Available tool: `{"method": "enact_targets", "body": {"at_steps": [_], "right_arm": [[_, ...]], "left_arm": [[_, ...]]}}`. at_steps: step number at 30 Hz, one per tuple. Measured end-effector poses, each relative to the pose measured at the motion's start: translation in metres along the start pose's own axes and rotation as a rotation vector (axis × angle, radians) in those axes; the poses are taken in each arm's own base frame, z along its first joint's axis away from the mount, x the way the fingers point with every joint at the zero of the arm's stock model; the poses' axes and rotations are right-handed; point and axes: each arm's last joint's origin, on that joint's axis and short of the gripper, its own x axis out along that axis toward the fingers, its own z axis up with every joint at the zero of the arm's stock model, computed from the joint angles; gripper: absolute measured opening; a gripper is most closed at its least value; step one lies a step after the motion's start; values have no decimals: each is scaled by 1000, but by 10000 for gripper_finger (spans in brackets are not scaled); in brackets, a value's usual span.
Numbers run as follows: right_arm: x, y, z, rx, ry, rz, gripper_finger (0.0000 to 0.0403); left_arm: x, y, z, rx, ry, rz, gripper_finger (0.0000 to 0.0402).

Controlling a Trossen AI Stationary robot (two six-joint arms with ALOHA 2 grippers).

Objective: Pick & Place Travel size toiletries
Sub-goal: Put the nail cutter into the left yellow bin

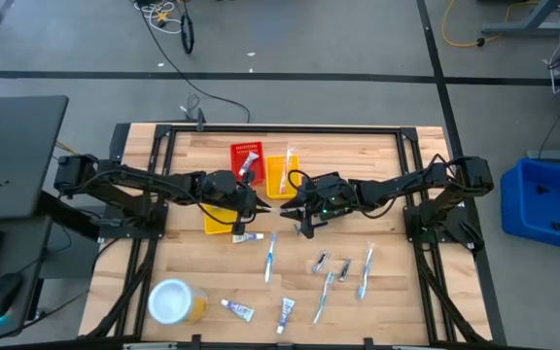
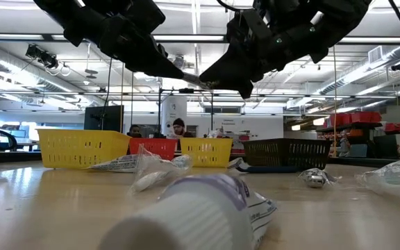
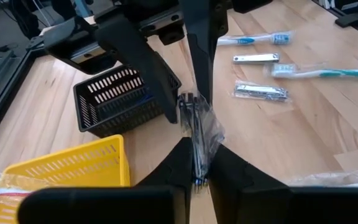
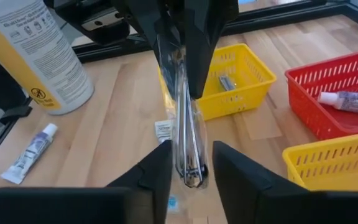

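I see a small clear-wrapped item (image 3: 197,140) with dark metal inside, held nearly level above the table's middle, pinched from both sides. Loose on the wood in front lie a blue toothbrush (image 1: 270,258), a green-tipped toothbrush (image 1: 325,296), two wrapped metal pieces (image 1: 320,262), another toothbrush (image 1: 367,271), and two white tubes (image 1: 237,309). One white tube (image 4: 353,101) rests inside the red basket.

Clear packet (image 4: 188,149) pinched between both tools in front of yellow basket (image 4: 244,84) and red basket (image 4: 334,99).
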Motion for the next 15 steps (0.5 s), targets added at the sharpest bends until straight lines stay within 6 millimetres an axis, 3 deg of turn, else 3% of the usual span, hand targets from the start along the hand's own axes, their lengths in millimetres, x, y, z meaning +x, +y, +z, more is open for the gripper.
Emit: {"method": "enact_targets", "body": {"at_steps": [10, 15], "right_arm": [[0, -4, -3, 2, 29, -49, 209], [-1, -7, -8, -1, 73, -129, 232]], "left_arm": [[-1, 0, -7, -4, 90, 50, 34], [-13, 0, -11, -61, 183, 97, 41]]}}
